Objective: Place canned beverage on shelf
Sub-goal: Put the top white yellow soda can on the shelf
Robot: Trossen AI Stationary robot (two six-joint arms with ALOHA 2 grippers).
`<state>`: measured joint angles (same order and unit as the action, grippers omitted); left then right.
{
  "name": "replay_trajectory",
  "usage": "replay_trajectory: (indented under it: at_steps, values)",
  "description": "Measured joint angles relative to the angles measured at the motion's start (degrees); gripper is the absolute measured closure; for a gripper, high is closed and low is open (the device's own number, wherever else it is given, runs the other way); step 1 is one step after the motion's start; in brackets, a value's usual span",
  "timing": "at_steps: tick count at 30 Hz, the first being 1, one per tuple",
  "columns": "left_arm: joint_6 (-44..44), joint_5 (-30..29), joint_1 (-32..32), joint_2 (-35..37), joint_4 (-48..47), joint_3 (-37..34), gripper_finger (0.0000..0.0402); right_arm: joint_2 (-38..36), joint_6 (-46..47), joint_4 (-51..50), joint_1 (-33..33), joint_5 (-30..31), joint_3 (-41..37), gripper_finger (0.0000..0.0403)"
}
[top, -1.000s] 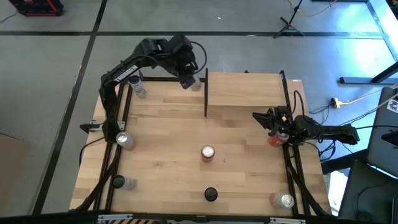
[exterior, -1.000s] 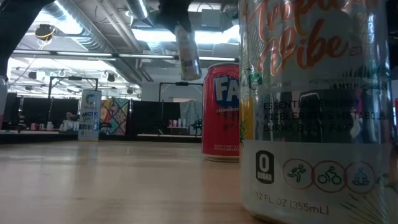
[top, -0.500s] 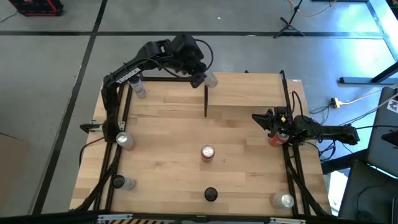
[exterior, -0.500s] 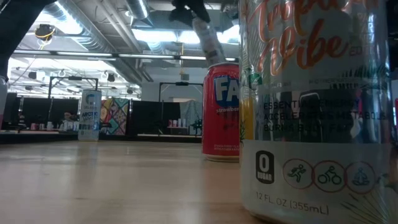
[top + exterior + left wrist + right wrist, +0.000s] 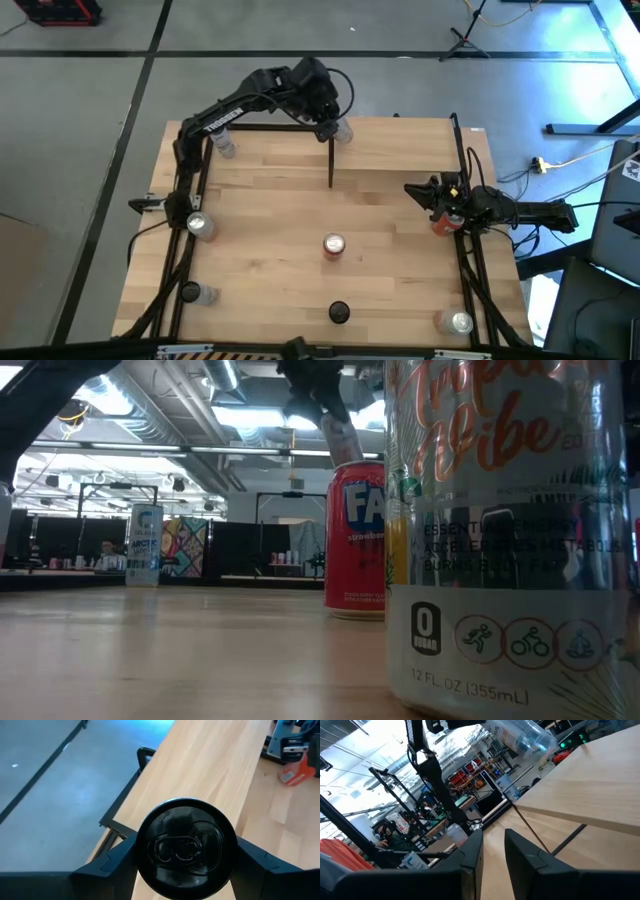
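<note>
My left gripper is shut on a clear, light-coloured drink can over the far left corner of the light wood shelf. The low view shows the can tilted and up in the air. In the left wrist view the can's dark end with its pull tab faces the camera, with the shelf top beyond it. My right gripper waits at the table's right, beside the shelf's near right corner, with a narrow gap between its fingers. My left gripper pinches the can's round side wall between its two fingers, one on each side, close to the tab end. The can points away from the gripper toward the table's right. It is tilted and lifted clear, above the shelf's far left corner.
A red can stands mid-table, and a dark-topped can stands near the front edge. More cans stand at the left, near left, far left and near right. An orange thing lies by my right arm.
My left gripper has carried the can toward the table's right, from left of the shelf to over its far left corner. The can is still slanted and stays clear of the shelf.
</note>
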<state>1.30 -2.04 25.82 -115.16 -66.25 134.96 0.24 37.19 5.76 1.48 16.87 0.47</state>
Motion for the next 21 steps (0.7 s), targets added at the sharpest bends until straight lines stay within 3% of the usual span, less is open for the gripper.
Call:
replay_trajectory:
  at_steps: [9,14,21]
  values:
    - [-1.5,1.1,0.2,-0.7,0.8,0.0,0.0177,0.0,0.0,0.4,0.0,0.5,0.0,0.0333]
    - [-1.5,1.5,0.2,-0.8,1.0,0.0,0.0177,0.1,-0.2,6.1,0.0,-0.6,0.0,0.0333]
    - [-1.5,2.7,0.2,-0.8,1.4,0.0,0.0177,7.1,-8.7,6.0,0.0,1.2,7.9,0.0333]
